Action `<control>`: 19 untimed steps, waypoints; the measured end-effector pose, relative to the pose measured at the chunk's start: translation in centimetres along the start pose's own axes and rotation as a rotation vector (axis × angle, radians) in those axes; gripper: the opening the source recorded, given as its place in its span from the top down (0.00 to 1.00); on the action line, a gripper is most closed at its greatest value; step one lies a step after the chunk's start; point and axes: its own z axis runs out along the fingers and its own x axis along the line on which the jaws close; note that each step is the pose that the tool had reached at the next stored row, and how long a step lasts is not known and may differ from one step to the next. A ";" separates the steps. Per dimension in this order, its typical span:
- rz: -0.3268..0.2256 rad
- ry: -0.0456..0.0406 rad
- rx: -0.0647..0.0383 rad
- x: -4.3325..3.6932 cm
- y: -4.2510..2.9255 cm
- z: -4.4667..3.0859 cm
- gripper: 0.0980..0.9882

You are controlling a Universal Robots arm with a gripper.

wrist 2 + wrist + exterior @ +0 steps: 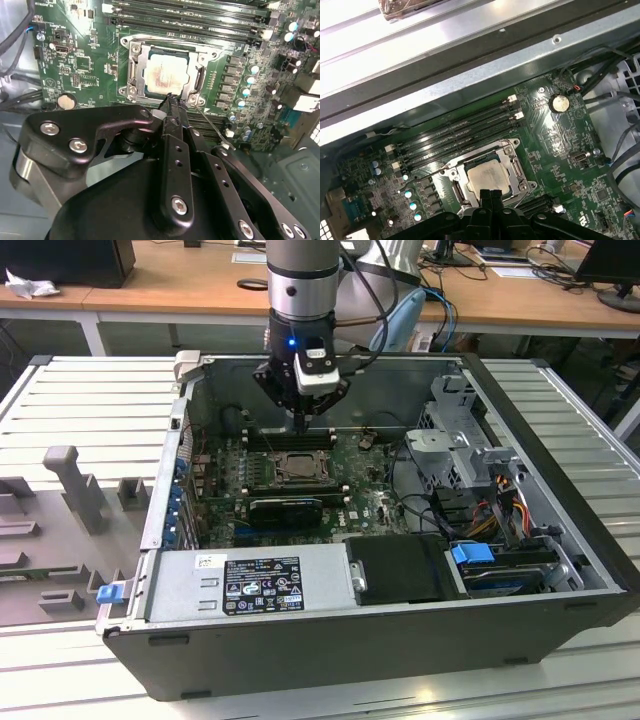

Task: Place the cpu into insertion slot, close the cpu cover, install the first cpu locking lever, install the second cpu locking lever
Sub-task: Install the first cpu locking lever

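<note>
- Far on the exterior view's left, a few grey jigs (68, 485) sit on the counter (90, 390), well away from the work. Nothing there for you to worry about.
- Next over is the open case (330, 640), with the green board (225, 475) lying flat inside.
- Mid-case, the end effector (300, 426) hangs right over the slot (199, 80), between the memory slots (190, 20) and the black card (285, 508).
- In both wrist views the end effector's (170, 100) fingers are pinched together with nothing between them, so you're carrying nothing. The tip sits just beside the slot's near corner.
- The cpu (166, 75) is down in the slot, pale top showing through the window. I'd call that step done.
- The cover (142, 54) looks folded flat over the cpu, silver frame all round it, so that one looks done too.
- Levers are where it gets fuzzy. The one along the memory side (175, 41) looks tucked in close to the frame, but I can't tell if it's hooked.
- The wire lever (212, 127) runs out from the corner by your tip and angles away from the slot. To me it looks unlatched, so at least that one is left.
- On the exterior view's right, the drive cage (460, 440) and its cables are well clear of the arm.
</note>
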 end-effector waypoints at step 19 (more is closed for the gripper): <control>-0.160 0.0035 -0.004 0.00 0.00 0.00 0.99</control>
